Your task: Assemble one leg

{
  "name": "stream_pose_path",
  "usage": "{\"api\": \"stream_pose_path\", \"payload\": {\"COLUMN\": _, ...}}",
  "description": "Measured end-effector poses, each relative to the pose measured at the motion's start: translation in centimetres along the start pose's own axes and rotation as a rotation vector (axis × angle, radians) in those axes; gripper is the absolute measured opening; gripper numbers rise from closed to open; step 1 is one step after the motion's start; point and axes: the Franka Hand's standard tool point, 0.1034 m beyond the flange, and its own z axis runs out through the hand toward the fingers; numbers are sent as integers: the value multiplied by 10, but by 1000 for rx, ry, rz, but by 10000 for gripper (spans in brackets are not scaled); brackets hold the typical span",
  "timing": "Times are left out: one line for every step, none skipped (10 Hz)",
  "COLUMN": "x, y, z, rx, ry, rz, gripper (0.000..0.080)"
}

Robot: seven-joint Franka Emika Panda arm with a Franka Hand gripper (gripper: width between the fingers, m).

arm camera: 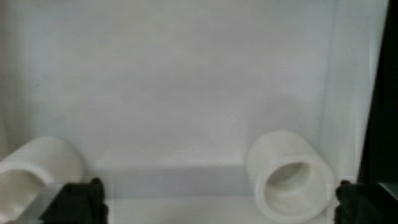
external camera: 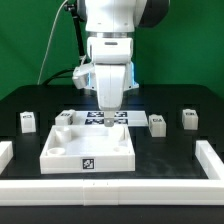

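Note:
Several small white legs with marker tags stand on the black table: one [external camera: 28,121] at the exterior view's left, one [external camera: 67,116] behind the tray-like piece, and two [external camera: 157,123] [external camera: 188,118] at the right. My gripper [external camera: 108,102] hangs over the far part of the large white square tray-like piece [external camera: 60,152], and holds none of the legs. In the wrist view my gripper [arm camera: 222,205] is open and empty, with dark fingertips [arm camera: 75,200] wide apart above the white piece [arm camera: 178,90]. Two of its round corner recesses [arm camera: 290,172] [arm camera: 39,168] show. No leg shows in the wrist view.
The marker board [external camera: 95,118] lies behind the tray-like piece, partly hidden by my gripper. A white raised border [external camera: 212,160] runs along the table's front and sides. A green backdrop stands behind the arm.

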Motion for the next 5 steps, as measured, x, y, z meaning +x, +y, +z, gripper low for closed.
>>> {"api": "stream_pose_path", "payload": {"x": -3, "y": -15, "z": 7, "rx": 16, "ry": 4, "rz": 4, "gripper": 650}}
{"api": "stream_pose_path", "payload": {"x": -6, "y": -26, "z": 13, "rx": 25, "ry": 7, "rz": 12, "gripper": 650}}
{"api": "stream_pose_path", "payload": {"x": -9, "y": -33, "z": 18, "rx": 27, "ry": 11, "rz": 17, "gripper": 650}}
{"api": "stream_pose_path", "payload": {"x": -11, "y": -37, "z": 24, "rx": 31, "ry": 15, "rz": 23, "gripper": 650}}
{"api": "stream_pose_path", "payload": {"x": -12, "y": -40, "z": 33, "rx": 36, "ry": 20, "rz": 29, "gripper": 650}}
